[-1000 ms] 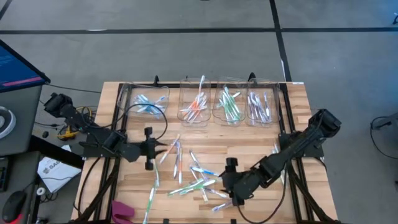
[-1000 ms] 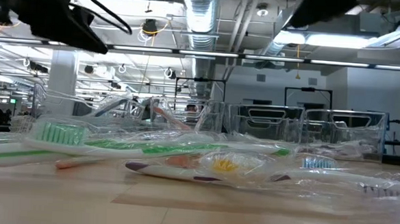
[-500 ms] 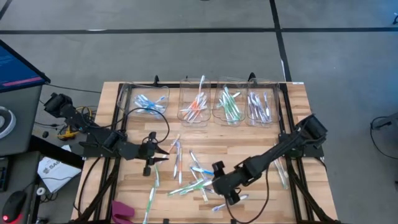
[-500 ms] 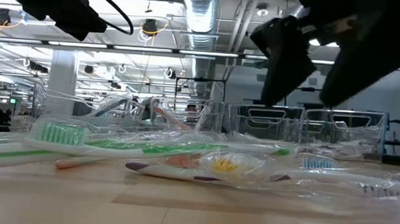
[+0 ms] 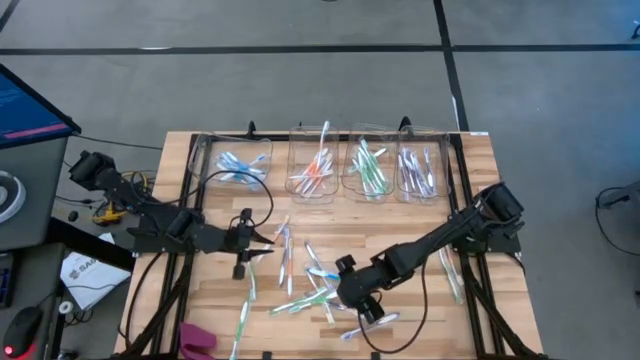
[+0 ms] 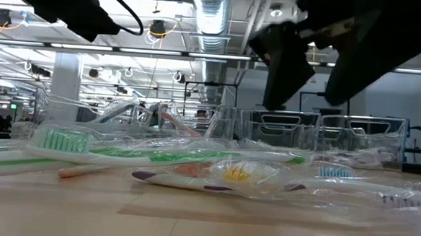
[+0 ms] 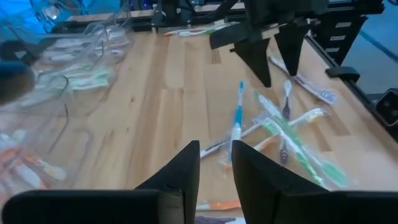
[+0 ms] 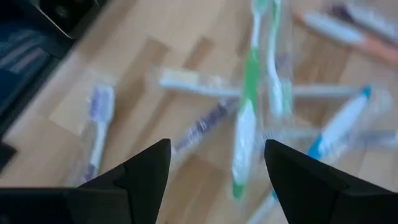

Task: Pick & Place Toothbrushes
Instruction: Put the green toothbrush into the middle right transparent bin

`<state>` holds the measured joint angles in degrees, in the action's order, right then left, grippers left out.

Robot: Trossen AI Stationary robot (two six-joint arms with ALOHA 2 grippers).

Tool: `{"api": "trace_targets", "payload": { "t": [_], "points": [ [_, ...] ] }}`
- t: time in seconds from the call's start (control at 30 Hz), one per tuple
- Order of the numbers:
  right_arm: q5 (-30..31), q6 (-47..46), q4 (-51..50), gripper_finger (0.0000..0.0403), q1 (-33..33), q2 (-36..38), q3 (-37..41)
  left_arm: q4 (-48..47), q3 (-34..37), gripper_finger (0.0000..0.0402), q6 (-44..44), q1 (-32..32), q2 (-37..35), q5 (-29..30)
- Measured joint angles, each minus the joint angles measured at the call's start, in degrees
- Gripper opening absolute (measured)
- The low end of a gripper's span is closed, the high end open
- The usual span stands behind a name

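Observation:
Loose toothbrushes (image 5: pixel 318 283) in clear wrappers lie flat in a pile on the wooden table (image 5: pixel 400 225). My right gripper (image 5: pixel 352 292) hovers open over the pile's right side. In the right wrist view its fingers stand on either side of a green toothbrush (image 8: pixel 247 118) without touching it. The low view shows that gripper (image 6: pixel 317 73) above the pile. My left gripper (image 5: pixel 264 243) stands left of the pile, raised, its fingers (image 7: pixel 215 155) a little apart with nothing between them. A blue toothbrush (image 7: pixel 238 112) lies on the table beyond them.
Four clear bins stand in a row at the far edge, holding blue (image 5: pixel 240 165), orange (image 5: pixel 315 170), green (image 5: pixel 368 168) and purple (image 5: pixel 420 170) toothbrushes. More toothbrushes lie near the front left (image 5: pixel 243 318) and by the right rail (image 5: pixel 450 272). A pink thing (image 5: pixel 197 338) lies at the near left corner.
My right gripper has swung toward the table's left and come down over the pile, rolling its wrist as it went; it has stayed open. In the low view it has dropped into the picture from above. The toothbrushes have not moved.

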<state>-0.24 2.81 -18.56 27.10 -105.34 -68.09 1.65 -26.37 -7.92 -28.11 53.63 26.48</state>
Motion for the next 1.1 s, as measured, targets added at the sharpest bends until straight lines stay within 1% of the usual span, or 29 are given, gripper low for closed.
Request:
{"api": "trace_targets", "payload": {
  "t": [0.17, 0.3, 0.37, 0.43, 0.5, 0.63, 0.9, 1.0, 1.1],
  "points": [
    [0.07, -1.77, -4.51, 0.0255, -0.79, -0.33, 0.01, 0.20, 0.00, 0.0086, 1.46, 2.44, 0.00, 0.02],
    [0.01, -2.07, -4.64, 0.0255, -1.24, -2.94, 0.17, 0.26, 0.00, 0.0086, 1.33, 3.81, 0.00, 0.02],
    [0.05, -2.13, -2.29, 0.0255, -1.28, -5.05, -0.82, 0.40, 0.00, 0.0086, 1.30, 4.26, 0.00, 0.01],
    [0.15, -1.11, -4.62, 0.0255, -1.32, -6.68, -1.71, 0.83, 0.00, 0.0086, 1.30, 4.67, 0.00, 0.02],
    [0.21, 0.29, -3.50, 0.0255, -1.30, -8.61, -3.61, 0.91, 0.05, 0.0086, 1.28, 5.06, 0.00, 0.01],
    [-0.78, 2.32, -6.25, 0.0255, -1.87, -11.20, -6.24, 1.14, 0.08, 0.0086, 1.39, 5.50, 0.00, 0.02],
    [-0.16, 3.21, -8.57, 0.0255, -2.22, -11.23, -7.59, 1.20, 0.09, 0.0086, 1.39, 5.48, 0.00, 0.00],
    [-0.17, 3.38, -8.63, 0.0245, -2.27, -11.23, -7.59, 1.20, 0.11, 0.0086, 1.41, 5.48, 0.00, 0.00],
    [-0.17, 3.39, -8.81, 0.0218, -2.53, -11.23, -7.59, 1.19, 0.11, 0.0086, 1.41, 5.48, 0.00, 0.00]
  ]
}}
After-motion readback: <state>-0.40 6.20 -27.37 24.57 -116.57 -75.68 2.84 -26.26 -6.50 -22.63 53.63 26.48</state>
